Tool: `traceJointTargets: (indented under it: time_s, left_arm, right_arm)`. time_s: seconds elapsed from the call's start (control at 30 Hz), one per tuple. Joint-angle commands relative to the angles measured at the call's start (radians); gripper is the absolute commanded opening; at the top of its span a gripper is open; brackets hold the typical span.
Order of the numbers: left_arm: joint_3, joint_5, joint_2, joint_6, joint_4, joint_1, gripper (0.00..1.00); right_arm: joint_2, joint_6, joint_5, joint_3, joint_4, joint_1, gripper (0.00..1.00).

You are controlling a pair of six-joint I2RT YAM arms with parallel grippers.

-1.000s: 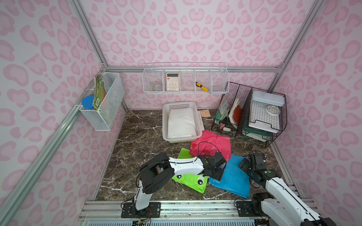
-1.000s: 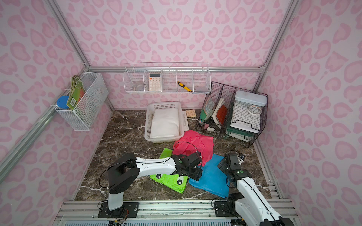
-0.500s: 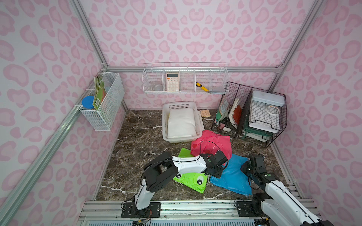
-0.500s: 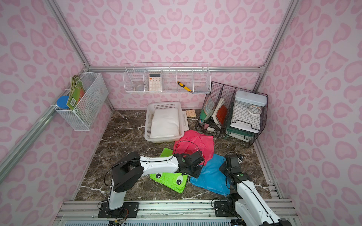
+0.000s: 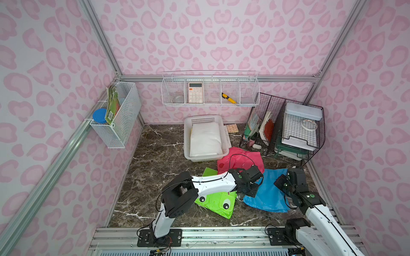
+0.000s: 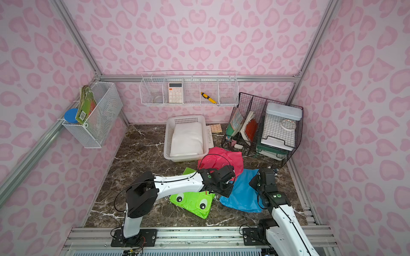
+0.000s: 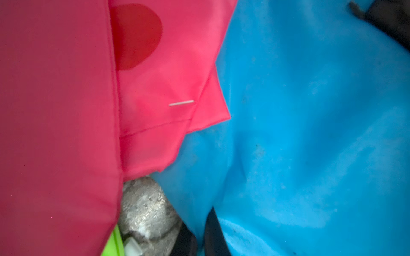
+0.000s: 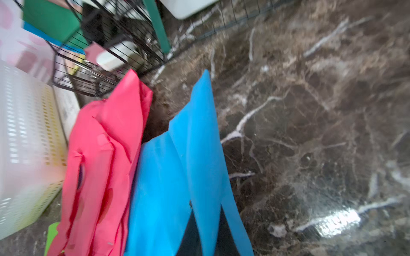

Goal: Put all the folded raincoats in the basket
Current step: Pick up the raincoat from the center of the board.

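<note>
A blue folded raincoat (image 5: 269, 195) (image 6: 243, 195) lies on the marble floor at the front right, next to a pink one (image 5: 240, 158) and a green one (image 5: 216, 200). My left gripper (image 5: 249, 191) (image 7: 200, 232) is shut on the blue raincoat's (image 7: 310, 133) left edge, where the pink one (image 7: 55, 110) overlaps it. At the opposite, right edge my right gripper (image 5: 280, 184) (image 8: 207, 230) is shut on a fold of the blue raincoat (image 8: 177, 166). The white perforated basket (image 5: 203, 120) (image 8: 26, 144) stands further back with a white folded bundle inside.
Black wire racks (image 5: 288, 133) with books and boxes stand at the back right, close behind the pink raincoat. A white wire shelf (image 5: 210, 93) hangs on the back wall and a white wire basket (image 5: 117, 115) on the left wall. Bare floor (image 5: 155, 159) lies left of the basket.
Both grippers have closed from open onto the blue raincoat's edges. The arms have shifted only slightly.
</note>
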State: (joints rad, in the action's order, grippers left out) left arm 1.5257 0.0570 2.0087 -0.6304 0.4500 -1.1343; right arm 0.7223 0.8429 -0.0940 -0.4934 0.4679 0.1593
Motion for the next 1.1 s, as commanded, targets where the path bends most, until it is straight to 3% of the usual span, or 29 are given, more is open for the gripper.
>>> traceJointTargets:
  time_s: [0.0,0.33,0.53,0.7,0.83,0.93,1.0,1.07]
  left_arm:
    - [0.053,0.044,-0.014,0.029,0.014,0.002,0.00]
    - [0.193,0.114,0.001,0.036,0.027,0.004,0.00]
    - [0.229,0.075,-0.048,0.096,0.071,0.014,0.00]
    - [0.199,0.029,-0.125,0.116,0.101,0.082,0.00]
    - [0.168,-0.074,-0.206,0.152,0.123,0.123,0.00]
    - [0.129,-0.207,-0.271,0.207,0.106,0.137,0.00]
    - [0.119,-0.225,-0.301,0.222,0.116,0.165,0.00]
    - [0.108,-0.232,-0.329,0.224,0.133,0.206,0.00]
  right_arm:
    - [0.008,-0.081,-0.040,-0.103,0.076,-0.012,0.00]
    - [0.002,-0.174,-0.123,-0.342,0.190,-0.020,0.00]
    - [0.019,-0.216,-0.127,-0.427,0.175,-0.021,0.00]
    - [0.058,-0.245,-0.029,-0.458,0.068,-0.019,0.00]
    - [0.108,-0.250,0.095,-0.449,-0.082,-0.007,0.00]
    - [0.182,-0.249,0.078,-0.462,-0.182,0.115,0.00]
    - [0.245,-0.276,-0.023,-0.484,-0.248,0.246,0.00]
    - [0.317,-0.277,-0.045,-0.517,-0.296,0.308,0.00]
